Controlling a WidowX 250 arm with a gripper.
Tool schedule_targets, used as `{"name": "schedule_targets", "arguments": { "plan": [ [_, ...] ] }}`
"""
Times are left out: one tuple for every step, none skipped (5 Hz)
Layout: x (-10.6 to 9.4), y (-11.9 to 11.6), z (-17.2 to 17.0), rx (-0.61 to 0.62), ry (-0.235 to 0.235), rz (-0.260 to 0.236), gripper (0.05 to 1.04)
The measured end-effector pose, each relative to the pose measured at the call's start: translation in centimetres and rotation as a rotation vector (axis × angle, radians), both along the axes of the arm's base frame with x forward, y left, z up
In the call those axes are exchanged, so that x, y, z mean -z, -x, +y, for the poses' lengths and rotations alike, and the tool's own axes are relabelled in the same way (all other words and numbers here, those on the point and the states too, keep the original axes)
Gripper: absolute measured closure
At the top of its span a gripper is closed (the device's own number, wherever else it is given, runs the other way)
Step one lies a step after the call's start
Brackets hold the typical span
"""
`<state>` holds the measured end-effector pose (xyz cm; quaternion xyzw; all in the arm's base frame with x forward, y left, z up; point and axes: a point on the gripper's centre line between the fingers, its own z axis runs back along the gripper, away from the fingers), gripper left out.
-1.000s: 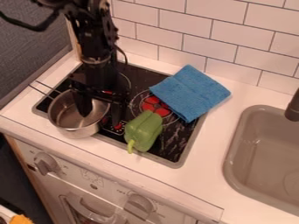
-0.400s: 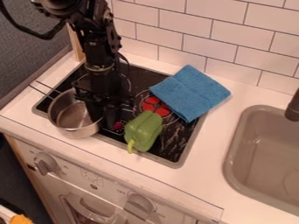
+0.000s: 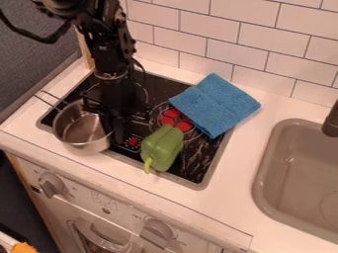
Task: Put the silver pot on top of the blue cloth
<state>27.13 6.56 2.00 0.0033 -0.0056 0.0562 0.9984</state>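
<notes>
My gripper (image 3: 114,132) hangs over the left part of the stove, shut on the right rim of the silver pot. One finger is on the inner side of the rim and the other is outside it. The silver pot (image 3: 86,147) stands upright at the stove's left front corner, its wire handle toward the upper left. Folded flat, the blue cloth (image 3: 216,105) lies across the stove's back right corner and the counter, well to the right of my gripper.
A green pepper (image 3: 162,147) lies on the stove (image 3: 199,170), just right of the gripper and in front of the cloth. The sink (image 3: 264,173) is at the right with its dark faucet (image 3: 331,121). A tiled wall (image 3: 218,24) runs behind the counter.
The gripper's fingers have come together from wide apart, closing on the pot's rim. The pot has shifted very slightly left. Cloth and pepper have stayed put.
</notes>
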Motion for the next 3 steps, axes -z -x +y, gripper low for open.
{"name": "schedule_targets", "arguments": {
  "plan": [
    [-0.9,0.2,0.1,-0.060,0.010,-0.043,1.000],
    [-3.0,-0.3,-1.3,-0.082,-0.016,-0.062,1.000],
    [-5.9,-3.1,-4.3,-0.003,-0.052,-0.104,1.000]
  ]
}}
